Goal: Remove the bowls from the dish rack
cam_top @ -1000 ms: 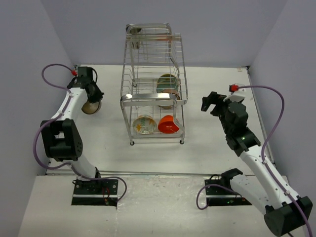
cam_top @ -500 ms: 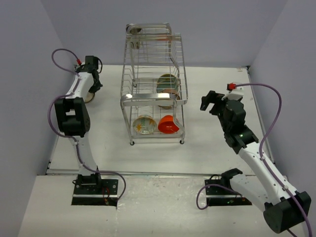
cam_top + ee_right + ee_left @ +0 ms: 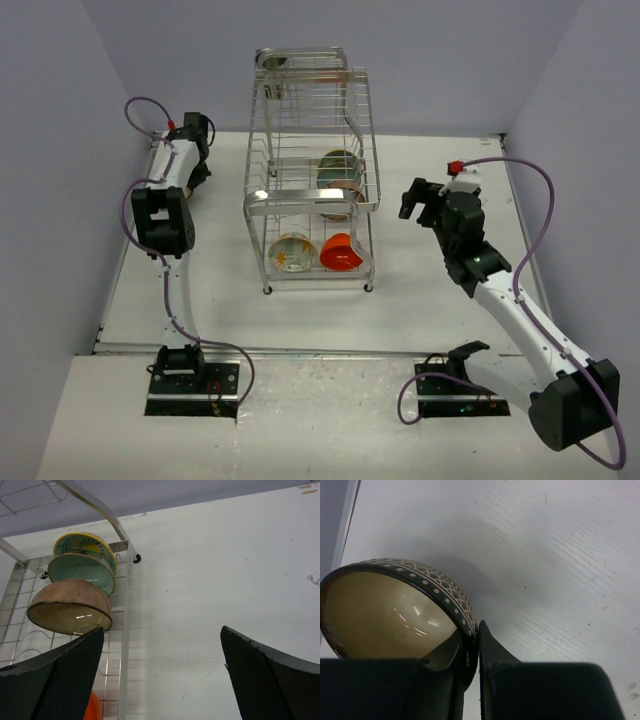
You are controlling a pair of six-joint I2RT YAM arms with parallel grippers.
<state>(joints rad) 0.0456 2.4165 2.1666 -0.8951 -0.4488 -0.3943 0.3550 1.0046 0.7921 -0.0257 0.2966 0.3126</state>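
The chrome wire dish rack stands at the table's middle back. Its lower tier holds a pale yellow-patterned bowl and an orange-red bowl. The same tier also holds a greenish bowl and a brown bowl, both on edge. My left gripper is shut on the rim of a cream-inside bowl with a dark patterned band, low over the table at the far left. My right gripper is open and empty, to the right of the rack.
The left wall runs close beside the left arm. The right arm's purple cable loops toward the right wall. White table lies between the rack and the right gripper.
The left arm has stretched further back along the left wall, carrying the bowl with it. The right gripper has shifted slightly left and back toward the rack.
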